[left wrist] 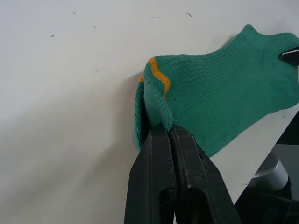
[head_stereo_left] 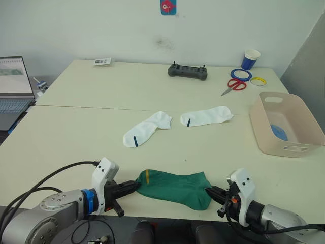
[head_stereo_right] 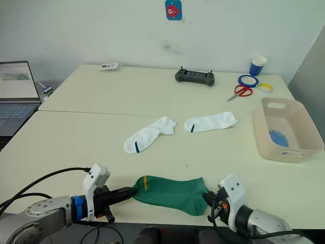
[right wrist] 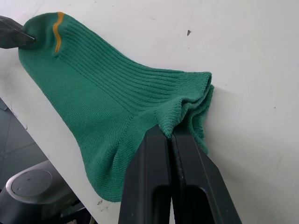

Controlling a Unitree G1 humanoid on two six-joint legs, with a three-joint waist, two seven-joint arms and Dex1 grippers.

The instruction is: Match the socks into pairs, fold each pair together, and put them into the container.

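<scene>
Green socks point(head_stereo_left: 175, 189) pinched at both ends by closed jaws; layers underneath hidden; container's point(head_stereo_left: 264, 124) blue contents unclear.

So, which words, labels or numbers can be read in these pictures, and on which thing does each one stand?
None can be read.
Wall sticker: a red picture, no letters to read.
White tag on the far table: print too small to read.
Laptop screen: contents too blurred to read.
Blue cup: no print to make out.
</scene>
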